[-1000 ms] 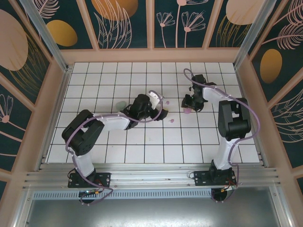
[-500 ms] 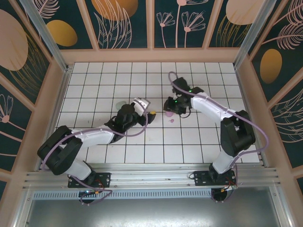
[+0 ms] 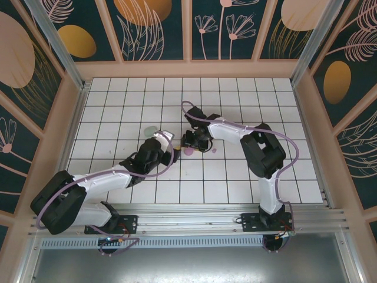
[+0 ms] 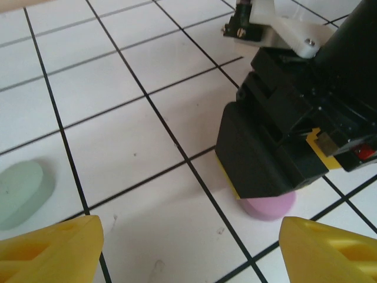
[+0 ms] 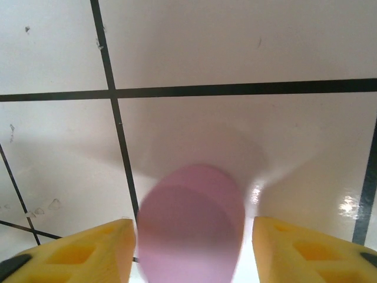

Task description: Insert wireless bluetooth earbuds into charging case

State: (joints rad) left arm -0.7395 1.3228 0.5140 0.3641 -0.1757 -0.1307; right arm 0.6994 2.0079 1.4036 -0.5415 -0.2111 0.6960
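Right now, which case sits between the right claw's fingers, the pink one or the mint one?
The pink case. It sits on the tile between the fingers of the right claw. The mint case lies apart on the tiles, well clear of that claw.

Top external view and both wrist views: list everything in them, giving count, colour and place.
pink case: one, pink, mid-table, between the right gripper's fingers
green case: one, pale mint green, flat on a tile, left of the pink case
earbud: one, purple-pink, on a tile just right of the pink case
table: one, white tiles with black lines
walls: dark teal panels with plant patterns, around the table
left gripper: one, yellow fingertips, open, above the table and facing the pink case
right gripper: one, black with yellow fingertips, open around the pink case
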